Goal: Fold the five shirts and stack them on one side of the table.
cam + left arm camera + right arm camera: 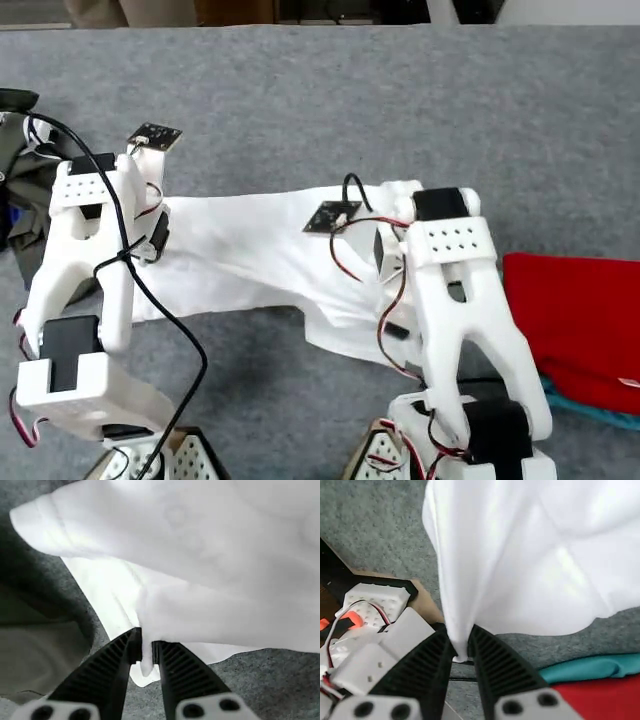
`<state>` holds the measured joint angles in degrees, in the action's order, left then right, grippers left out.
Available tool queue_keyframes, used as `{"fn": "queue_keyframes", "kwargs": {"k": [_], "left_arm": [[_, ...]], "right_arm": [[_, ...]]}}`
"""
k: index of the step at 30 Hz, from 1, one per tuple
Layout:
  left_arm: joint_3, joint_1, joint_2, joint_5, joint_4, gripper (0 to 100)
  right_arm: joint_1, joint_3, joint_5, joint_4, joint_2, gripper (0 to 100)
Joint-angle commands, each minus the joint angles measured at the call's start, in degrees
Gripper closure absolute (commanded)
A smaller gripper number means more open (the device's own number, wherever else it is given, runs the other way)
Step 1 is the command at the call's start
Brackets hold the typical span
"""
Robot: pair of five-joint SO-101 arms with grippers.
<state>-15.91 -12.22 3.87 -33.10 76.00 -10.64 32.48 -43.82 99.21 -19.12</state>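
Two grippers, both closed narrow on cloth. The left gripper [146,652] pinches an edge fold of the white shirt [255,250], and the right gripper [461,642] clamps a hanging fold of the same shirt. The shirt is crumpled and spans the gap between both arms. The grey table [400,100] lies bare beyond the shirt's far edge. A red shirt [580,320] over teal cloth [590,667] lies near its right end, and dark garments [20,190] near its left end.
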Motion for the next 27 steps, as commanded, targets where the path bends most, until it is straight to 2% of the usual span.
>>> {"fn": "queue_keyframes", "kwargs": {"k": [1,9,17,22,24,27], "left_arm": [[-0.62,-0.79,-0.57,-1.05,-0.18,98],[-4.04,-0.79,-0.66,-3.87,-0.18,98],[-5.63,-0.79,-0.75,-6.51,0.0,98],[-3.34,-1.14,-0.84,-6.77,5.27,98],[-1.05,-2.2,-0.84,-6.77,8.35,95],[3.6,-4.4,-0.84,-5.71,13.19,84]], "right_arm": [[0.84,0.84,-0.7,-1.58,-2.77,99.5],[0.66,2.07,-0.79,-2.37,-2.59,99.0],[0.75,3.21,-0.79,-3.43,-2.86,90.2],[2.68,0.04,-0.35,-3.6,-2.86,90.1],[4.09,-3.12,-0.35,-3.6,-2.59,90.1],[5.58,-6.55,-0.35,-3.52,-2.51,90.0]]}}
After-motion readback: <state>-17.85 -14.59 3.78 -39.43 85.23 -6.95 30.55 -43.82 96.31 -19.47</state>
